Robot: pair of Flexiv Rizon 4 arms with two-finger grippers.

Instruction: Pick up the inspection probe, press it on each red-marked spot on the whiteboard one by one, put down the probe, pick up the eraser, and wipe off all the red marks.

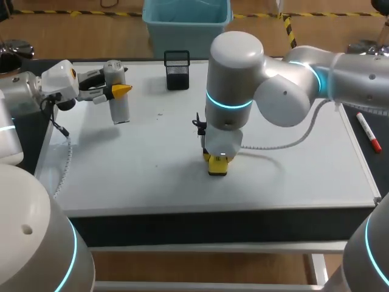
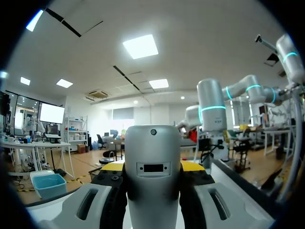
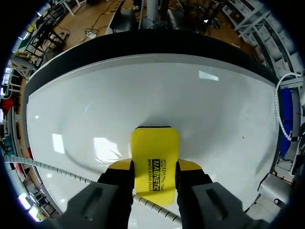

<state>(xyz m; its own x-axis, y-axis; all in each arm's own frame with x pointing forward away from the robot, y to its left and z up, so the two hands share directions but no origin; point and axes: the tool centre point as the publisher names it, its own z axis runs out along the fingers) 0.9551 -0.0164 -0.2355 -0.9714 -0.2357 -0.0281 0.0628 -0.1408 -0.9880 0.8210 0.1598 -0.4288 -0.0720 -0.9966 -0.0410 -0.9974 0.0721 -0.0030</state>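
The grey, upright inspection probe [image 1: 119,103] is at the whiteboard's far left, with my left gripper [image 1: 118,90] shut on its upper part. In the left wrist view the probe [image 2: 152,148] fills the gap between the two fingers of the left gripper [image 2: 153,168]. At the middle of the whiteboard [image 1: 140,158] my right gripper [image 1: 217,159] points straight down, shut on the yellow eraser [image 1: 217,167]. In the right wrist view the eraser [image 3: 155,160] sits between the fingers of the right gripper [image 3: 153,168], flat against the white surface [image 3: 143,95]. No red marks show on the board.
A black mesh pen holder [image 1: 177,69] stands at the board's far edge. A red marker [image 1: 368,131] lies on the dark strip right of the board. A white cable [image 1: 285,143] trails from my right arm across the board's right half.
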